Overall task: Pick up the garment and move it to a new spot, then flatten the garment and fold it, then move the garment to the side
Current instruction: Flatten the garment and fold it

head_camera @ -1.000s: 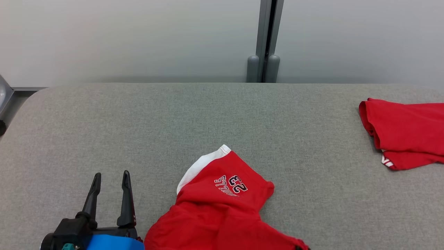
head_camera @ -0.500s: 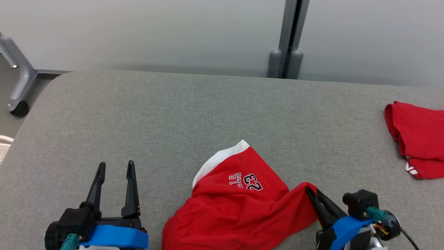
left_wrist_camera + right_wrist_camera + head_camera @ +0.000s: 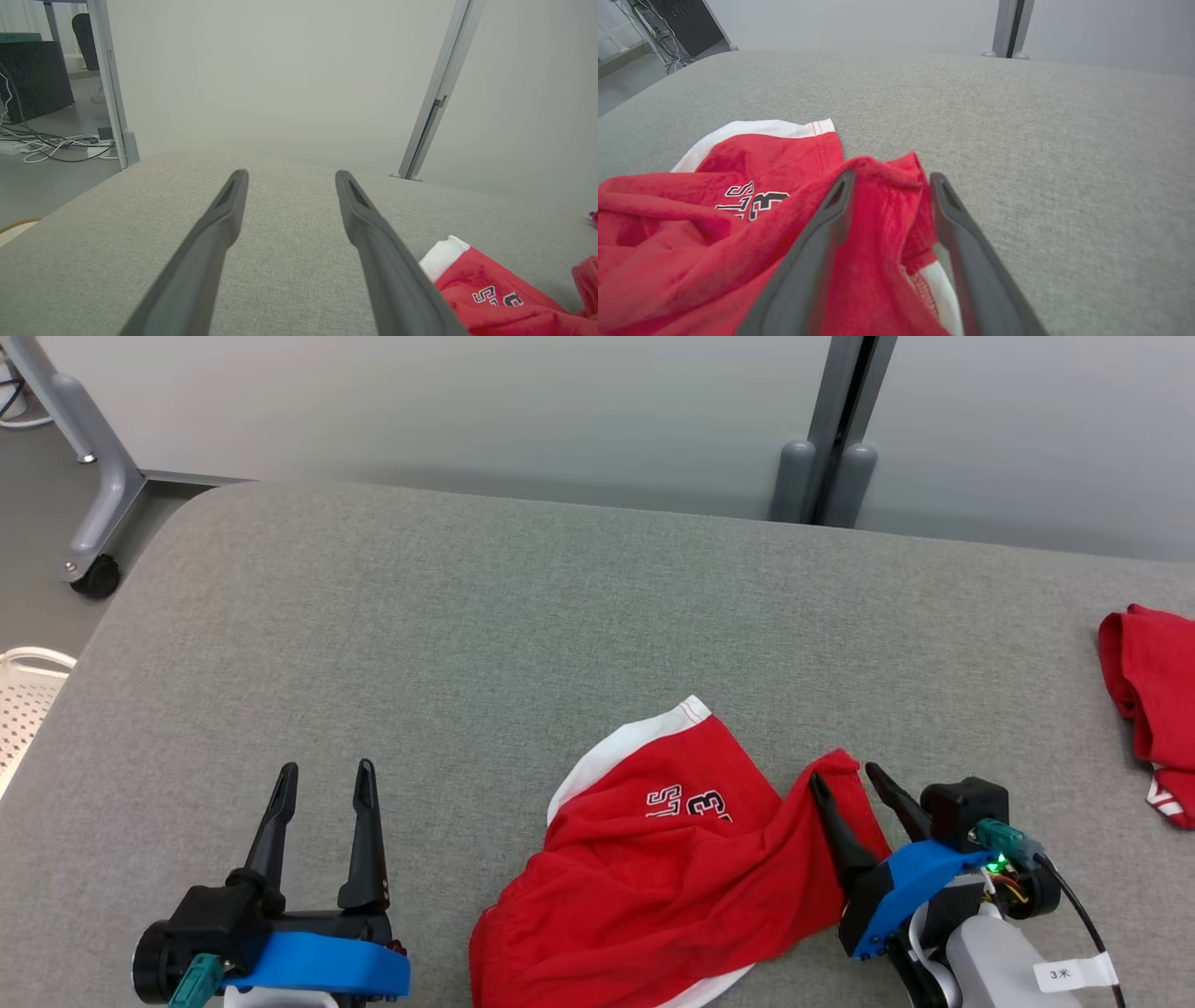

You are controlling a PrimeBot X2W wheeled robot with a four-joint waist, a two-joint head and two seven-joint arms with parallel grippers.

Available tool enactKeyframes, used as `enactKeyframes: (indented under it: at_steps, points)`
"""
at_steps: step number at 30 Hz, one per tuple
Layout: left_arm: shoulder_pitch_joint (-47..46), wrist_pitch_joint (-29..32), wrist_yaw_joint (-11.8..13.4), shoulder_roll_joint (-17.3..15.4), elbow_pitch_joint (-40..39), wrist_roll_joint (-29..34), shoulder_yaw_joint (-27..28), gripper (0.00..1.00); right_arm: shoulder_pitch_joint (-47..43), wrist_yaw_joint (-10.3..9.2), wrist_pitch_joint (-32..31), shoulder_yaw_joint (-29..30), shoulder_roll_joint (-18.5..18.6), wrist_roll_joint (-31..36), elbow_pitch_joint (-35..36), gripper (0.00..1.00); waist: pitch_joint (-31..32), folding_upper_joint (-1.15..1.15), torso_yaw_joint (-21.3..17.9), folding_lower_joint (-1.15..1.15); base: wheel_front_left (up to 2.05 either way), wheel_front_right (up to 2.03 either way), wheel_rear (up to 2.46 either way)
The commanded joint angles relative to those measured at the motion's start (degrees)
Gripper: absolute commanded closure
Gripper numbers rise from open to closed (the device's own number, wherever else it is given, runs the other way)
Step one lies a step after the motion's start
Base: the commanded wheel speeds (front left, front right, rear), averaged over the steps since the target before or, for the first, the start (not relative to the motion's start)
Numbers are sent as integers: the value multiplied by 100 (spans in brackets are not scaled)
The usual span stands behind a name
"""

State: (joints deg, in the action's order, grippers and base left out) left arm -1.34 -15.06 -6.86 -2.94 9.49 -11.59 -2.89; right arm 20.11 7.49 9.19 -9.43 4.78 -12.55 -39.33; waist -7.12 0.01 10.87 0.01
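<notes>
Grey cloth table (image 3: 467, 616) bears a crumpled red white-trimmed garment (image 3: 653, 887); right hand (image 3: 843, 772), fingers apart, straddles its corner; left hand (image 3: 328, 765) gapes.

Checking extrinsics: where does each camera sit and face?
Head view: on the head, facing down at the table; left gripper lower left, right gripper lower right.
Left wrist view: left wrist, along its open fingers, across table toward wall.
Right wrist view: right wrist, along its fingers straddling the red garment.
Shared: all three show the garment.
</notes>
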Motion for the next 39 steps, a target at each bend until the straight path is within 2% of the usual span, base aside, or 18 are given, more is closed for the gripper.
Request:
enactKeyframes:
  at_steps: [1, 4, 8, 14, 18, 22, 27, 32, 39]
  points:
    - [-6, -13, 29, 8, 8, 33, -10, 0, 75, 2, 105, 9, 18, -26, -51, 0, 32, -1, -49, -1, 0, 0, 0]
    - [68, -13, 29, 6, 20, 64, 43, 0, -75, 2, 369, -5, 62, -94, -67, 0, 124, -1, -186, -1, 0, 0, 0]
    - [130, -13, 7, 7, 9, 119, 119, 0, -448, 2, 550, 82, 177, -223, 296, 0, 232, -1, -380, -1, 0, 0, 0]
    - [242, -12, -17, 7, -36, 160, 166, 0, -1292, 2, 600, 422, 234, -259, 1516, 0, 321, -1, -628, -1, 0, 0, 0]
    - [280, -13, -27, 7, -41, 172, 174, 0, -2000, 2, 598, 771, 65, -192, 2474, 0, 344, -1, -692, -1, 0, 0, 0]
    - [286, -13, -33, 7, -22, 200, 179, 0, -2546, 2, 598, 917, -81, -46, 3133, 0, 347, -1, -713, -1, 0, 0, 0]
    - [315, -12, -48, 6, 7, 245, 211, 0, -2880, 2, 574, 889, -175, 50, 3442, 0, 372, -1, -750, -1, 0, 0, 0]
    - [210, -13, -61, 7, 53, 301, 181, 0, -2809, 2, 484, 837, -186, 66, 3525, 0, 358, -1, -802, -1, 0, 0, 0]
    - [-431, -12, -77, -52, 383, 389, -18, 0, -2619, 2, 412, 775, -185, 49, 3585, 0, 238, -1, -948, -1, 0, 0, 0]
